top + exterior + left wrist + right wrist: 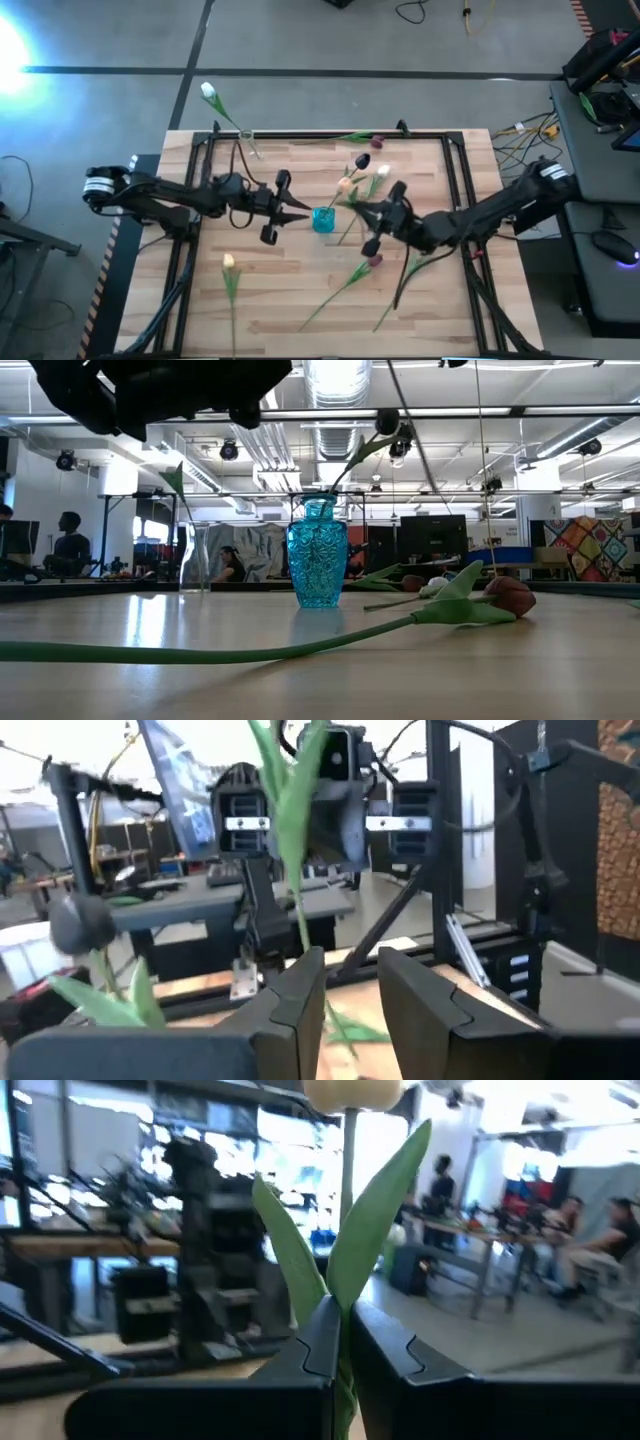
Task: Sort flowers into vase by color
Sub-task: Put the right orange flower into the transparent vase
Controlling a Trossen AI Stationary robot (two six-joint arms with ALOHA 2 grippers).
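Beside blue vase (323, 219), pincers (300, 208) crowd.

Blue vase (318, 554) upright on the bench (320, 680) — dark tulip (387, 422) in it, maroon tulip (509, 596) lying alongside, clear vase (196, 560) behind.

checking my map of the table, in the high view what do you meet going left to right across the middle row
left gripper → blue vase → right gripper, shut on a cream tulip
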